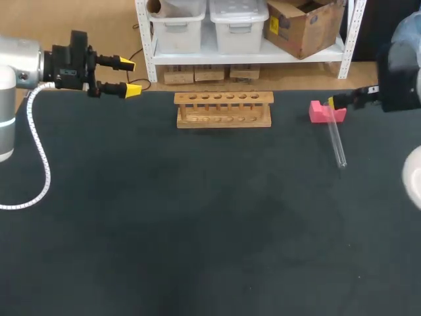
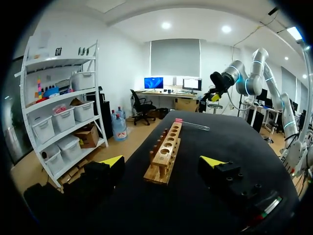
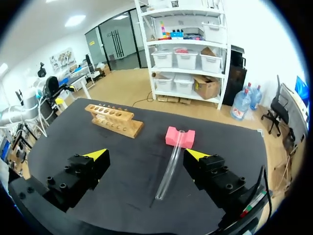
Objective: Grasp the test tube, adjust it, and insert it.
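A clear glass test tube [image 1: 337, 138] lies on the dark table at the right, its far end propped on a pink block [image 1: 325, 112]. At the back middle stands a wooden rack [image 1: 223, 108] with a row of empty holes. My right gripper [image 3: 145, 154] hovers open well above the table, to the right of the test tube [image 3: 171, 164], which lies ahead of its fingers, nearer one of them. My left gripper [image 1: 130, 77] is open and empty at the far left, above the table's back edge. From there it points along the rack [image 2: 166, 152].
The table [image 1: 197, 230] is a dark mat. A white coiled cable [image 1: 41, 158] hangs from my left arm over the mat's left side. Shelves with bins stand just behind the back edge.
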Robot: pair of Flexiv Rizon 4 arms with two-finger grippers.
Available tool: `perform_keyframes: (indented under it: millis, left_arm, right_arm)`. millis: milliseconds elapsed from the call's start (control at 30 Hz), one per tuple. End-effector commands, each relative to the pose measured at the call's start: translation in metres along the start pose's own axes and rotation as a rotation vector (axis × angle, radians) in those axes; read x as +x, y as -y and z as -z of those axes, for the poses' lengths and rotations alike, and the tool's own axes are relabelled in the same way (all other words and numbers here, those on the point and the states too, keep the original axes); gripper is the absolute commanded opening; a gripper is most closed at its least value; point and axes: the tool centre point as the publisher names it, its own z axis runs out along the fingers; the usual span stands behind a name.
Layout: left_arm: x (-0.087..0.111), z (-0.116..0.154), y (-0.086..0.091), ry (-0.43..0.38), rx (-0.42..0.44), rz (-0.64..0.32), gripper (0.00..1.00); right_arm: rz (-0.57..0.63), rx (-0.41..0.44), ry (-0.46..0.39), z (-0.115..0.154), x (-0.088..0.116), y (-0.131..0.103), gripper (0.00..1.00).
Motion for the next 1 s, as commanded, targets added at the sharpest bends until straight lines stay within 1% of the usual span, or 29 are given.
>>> perform_keyframes:
  millis: [33, 67, 133, 167, 200, 333, 467, 533, 733, 1000]
  left_arm:
    - [0.001, 0.000, 0.002, 0.002, -0.005, -0.002, 1.00]
    - [0.001, 0.000, 0.002, 0.002, -0.005, -0.002, 1.00]
    - [0.001, 0.000, 0.002, 0.002, -0.005, -0.002, 1.00]
    - [0.001, 0.000, 0.002, 0.002, -0.005, -0.002, 1.00]
    - [0.001, 0.000, 0.002, 0.002, -0.005, -0.002, 1.00]
    - [0.001, 0.000, 0.002, 0.002, -0.005, -0.002, 1.00]
    - [0.001, 0.000, 0.002, 0.002, -0.005, -0.002, 1.00]
    - [0.001, 0.000, 0.002, 0.002, -0.005, -0.002, 1.00]
    - [0.001, 0.000, 0.002, 0.002, -0.005, -0.002, 1.00]
    - [0.001, 0.000, 0.002, 0.002, -0.005, -0.002, 1.00]
  right_arm:
    - [-0.063, 0.730, 0.096, -0.016, 0.007, 0.001, 1.00]
    - [-0.075, 0.740, 0.097, -0.018, 0.007, 0.003, 1.00]
    - [-0.109, 0.758, 0.132, -0.024, 0.007, 0.007, 1.00]
    - [-0.108, 0.765, 0.132, -0.026, 0.007, 0.008, 1.00]
    - [-0.117, 0.755, 0.144, -0.030, 0.007, 0.009, 1.00]
    - [-0.152, 0.762, 0.181, -0.041, 0.007, 0.011, 1.00]
    - [-0.146, 0.785, 0.188, -0.053, 0.011, 0.014, 1.00]
    - [-0.130, 0.810, 0.194, -0.057, 0.014, 0.017, 1.00]
    - [-0.116, 0.824, 0.190, -0.067, 0.024, 0.024, 1.00]
    - [-0.100, 0.800, 0.154, -0.077, 0.031, 0.030, 1.00]
